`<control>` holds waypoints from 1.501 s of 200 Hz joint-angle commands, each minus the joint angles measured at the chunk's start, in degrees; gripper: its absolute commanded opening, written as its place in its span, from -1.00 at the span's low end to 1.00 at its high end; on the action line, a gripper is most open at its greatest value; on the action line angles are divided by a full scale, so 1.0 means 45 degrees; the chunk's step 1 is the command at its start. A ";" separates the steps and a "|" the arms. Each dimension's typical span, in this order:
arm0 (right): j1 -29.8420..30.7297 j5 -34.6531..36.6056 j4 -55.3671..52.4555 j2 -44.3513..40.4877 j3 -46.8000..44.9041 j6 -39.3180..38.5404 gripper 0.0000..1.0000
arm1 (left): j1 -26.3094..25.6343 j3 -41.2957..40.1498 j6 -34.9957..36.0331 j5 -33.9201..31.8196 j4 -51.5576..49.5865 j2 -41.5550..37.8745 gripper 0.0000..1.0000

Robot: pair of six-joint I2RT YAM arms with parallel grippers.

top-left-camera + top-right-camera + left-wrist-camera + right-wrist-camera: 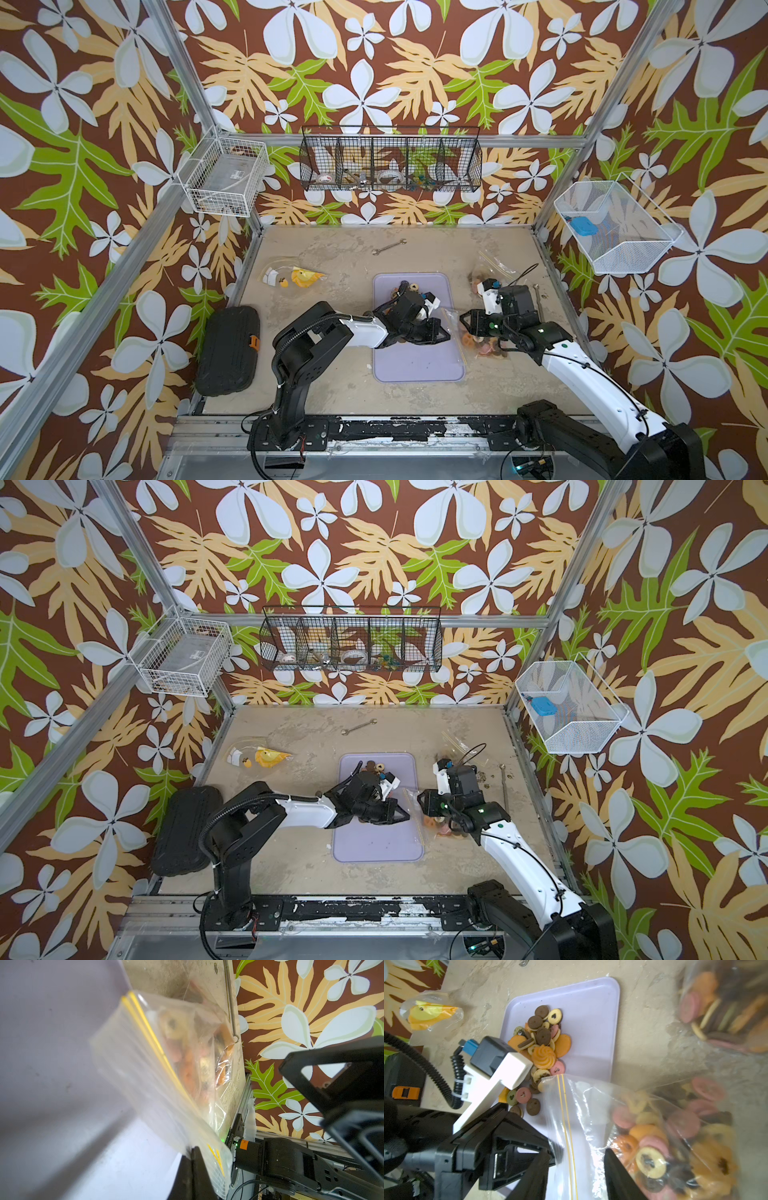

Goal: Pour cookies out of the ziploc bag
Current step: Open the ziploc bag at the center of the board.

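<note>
Bag (591,1109) mouth over tray (591,1012).
Left end effector (194,1167) clamps it, right end effector (576,1159) apart (no grip): you risk cookies (650,1159) spilling onto worktop (654,1043).

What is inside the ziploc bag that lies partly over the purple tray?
Inside the ziploc bag are cookies, pink, orange, yellow and dark brown, heaped at its closed end beside the tray. Near the yellow zip lines it looks empty. Cookies under the heap are covered.
</note>
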 commanded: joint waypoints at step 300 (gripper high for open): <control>0.1010 0.0572 0.1443 0.2073 -0.0504 0.0514 -0.66 | 0.0167 0.0277 0.0469 0.0371 0.0221 -0.0419 -1.00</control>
